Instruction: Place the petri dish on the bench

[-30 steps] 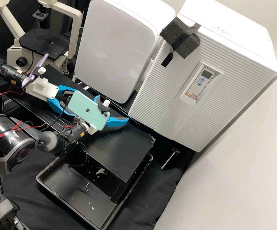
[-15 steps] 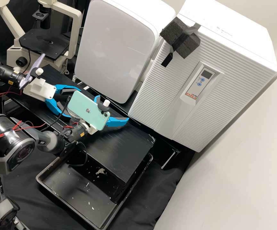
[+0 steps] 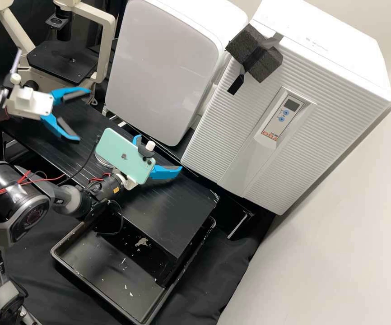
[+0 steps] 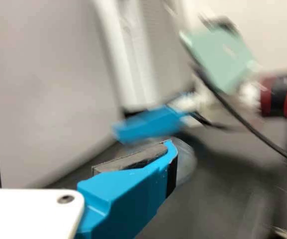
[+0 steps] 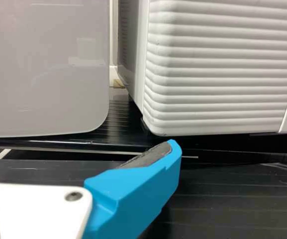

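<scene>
The near long edge of the black bench (image 3: 173,212) is seen above a black tray (image 3: 54,250), by which the bench's near corner is partly surrounded. The far side is bounded by a smooth-fronted white box (image 3: 168,67) and a ribbed white cabinet (image 3: 222,131), set side by side. Open room is found over the bench between the left gripper (image 3: 84,114) and the petri dish (image 3: 101,160). The dish is seen on the bench, partly covered in the high view by a green phone (image 3: 125,155) mounted on the right arm; a dark cord (image 3: 88,158) is hung beside it. The left gripper's fingers are spread wide, near a microscope (image 3: 107,45) and apart from the dish. The right gripper's (image 3: 159,152) fingers are likewise held apart, over the bench in front of the box and cabinet.
</scene>
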You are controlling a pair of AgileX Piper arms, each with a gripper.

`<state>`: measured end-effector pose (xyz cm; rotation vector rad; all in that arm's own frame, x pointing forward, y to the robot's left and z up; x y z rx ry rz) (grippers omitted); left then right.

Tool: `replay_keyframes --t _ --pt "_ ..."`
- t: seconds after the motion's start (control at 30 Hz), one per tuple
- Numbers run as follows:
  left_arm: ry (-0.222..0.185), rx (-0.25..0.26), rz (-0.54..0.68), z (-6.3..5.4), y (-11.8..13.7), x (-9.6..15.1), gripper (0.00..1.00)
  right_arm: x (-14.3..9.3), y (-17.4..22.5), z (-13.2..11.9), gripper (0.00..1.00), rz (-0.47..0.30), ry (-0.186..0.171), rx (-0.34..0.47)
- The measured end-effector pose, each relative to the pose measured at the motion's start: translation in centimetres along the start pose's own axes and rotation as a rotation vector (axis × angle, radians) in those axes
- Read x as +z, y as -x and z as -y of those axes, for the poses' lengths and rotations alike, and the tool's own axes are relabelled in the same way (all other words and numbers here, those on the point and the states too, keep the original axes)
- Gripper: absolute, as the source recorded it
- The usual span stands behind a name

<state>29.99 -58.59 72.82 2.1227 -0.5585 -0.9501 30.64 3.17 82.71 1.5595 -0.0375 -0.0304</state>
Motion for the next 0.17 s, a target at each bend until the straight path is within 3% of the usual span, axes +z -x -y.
replay_keyframes --t 0.07,0.17 --pt "-0.016 0.087 -0.069 -0.6 0.9 -0.7 1.0 0.0 0.0 0.0 1.0 0.0 0.0 0.0" --pt "-0.012 0.152 -0.198 -1.1 2.0 -1.8 1.0 0.0 0.0 0.0 1.0 0.0 0.0 0.0"
